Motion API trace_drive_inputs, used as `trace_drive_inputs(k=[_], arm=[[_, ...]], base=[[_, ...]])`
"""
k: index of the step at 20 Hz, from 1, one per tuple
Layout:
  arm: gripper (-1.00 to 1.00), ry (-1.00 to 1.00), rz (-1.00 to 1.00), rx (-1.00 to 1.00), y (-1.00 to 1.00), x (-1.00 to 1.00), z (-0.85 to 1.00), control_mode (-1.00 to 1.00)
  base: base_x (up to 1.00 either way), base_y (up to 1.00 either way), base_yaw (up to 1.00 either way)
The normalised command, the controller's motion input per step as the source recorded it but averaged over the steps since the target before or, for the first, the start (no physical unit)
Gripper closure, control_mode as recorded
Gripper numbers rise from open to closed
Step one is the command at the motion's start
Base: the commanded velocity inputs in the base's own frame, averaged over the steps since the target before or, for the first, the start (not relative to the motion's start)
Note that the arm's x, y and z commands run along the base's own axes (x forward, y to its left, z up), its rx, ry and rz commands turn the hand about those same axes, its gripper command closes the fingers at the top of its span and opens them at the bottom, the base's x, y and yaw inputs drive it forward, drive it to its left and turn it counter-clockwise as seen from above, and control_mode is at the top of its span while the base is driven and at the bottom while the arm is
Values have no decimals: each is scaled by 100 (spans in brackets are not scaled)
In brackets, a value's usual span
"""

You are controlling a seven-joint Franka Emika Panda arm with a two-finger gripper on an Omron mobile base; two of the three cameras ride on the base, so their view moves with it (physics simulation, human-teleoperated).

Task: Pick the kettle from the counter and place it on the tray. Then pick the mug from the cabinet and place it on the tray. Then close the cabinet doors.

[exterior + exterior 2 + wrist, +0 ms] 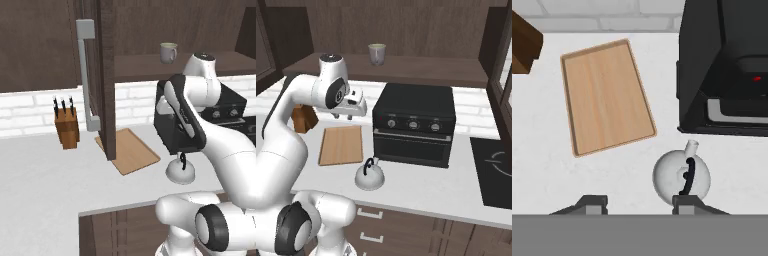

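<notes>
The silvery kettle [369, 176] with its black handle stands on the counter [421, 187] in front of the black oven, also seen as the kettle [181, 170] and the kettle [681, 177]. Left of it lies the wooden tray [341, 144], bare, also the tray [604, 97]. My gripper [343, 117] hangs open high above the counter near the kettle, nothing between its fingers; in the hand view the gripper [641, 204] has the kettle just by one fingertip [687, 202]. The mug [376, 53] stands on the cabinet shelf [416, 67], with the cabinet door [106, 75] swung open.
A black toaster oven [413, 122] sits right behind the kettle. A knife block [66, 128] stands at the wall left of the tray. A dark cooktop [493, 170] lies at the right. The other open door [502, 60] juts out at the right.
</notes>
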Motion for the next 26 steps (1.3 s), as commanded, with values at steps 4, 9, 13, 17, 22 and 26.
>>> trace_drive_inputs(k=[4,9,13,17,22,26], arm=[[-100,0,0,0,-36,-40,-6,-100],[-100,1,0,0,-67,-69,-28,-100],[-100,2,-2,0,-40,-9,-43,-100],[-100,0,-3,-1,-13,0,-56,-100],[-100,0,-5,-4,2,4,-63,-100],[-100,1,-5,-1,10,16,-52,-100]], base=[[0,0,0],[0,0,0],[0,0,0],[0,0,0],[0,0,0],[0,0,0]])
